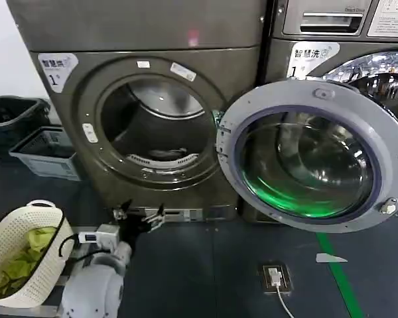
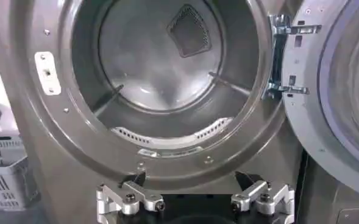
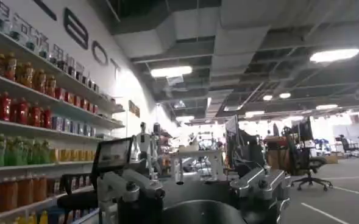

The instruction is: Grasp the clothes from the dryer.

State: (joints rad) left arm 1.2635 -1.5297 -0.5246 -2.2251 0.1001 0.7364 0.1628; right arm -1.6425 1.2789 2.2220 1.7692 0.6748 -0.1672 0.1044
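My left claw (image 1: 140,217) hangs low before the dryer (image 1: 152,99), just under the lower rim of its round mouth, fingers (image 2: 128,198) spread apart with nothing between them. Door (image 1: 312,156) swung wide to the right on its hinge (image 2: 283,58). Inside the drum, a small dark bundle, the clothes (image 1: 160,154), lies on the floor near the front lip; from the wrist I cannot make it out. My right claw (image 3: 194,185) points off into the room by the drink shelves (image 3: 27,115), fingers apart, empty. White basket (image 1: 13,228) with yellow-green cloth (image 1: 23,258) sits by my left side.
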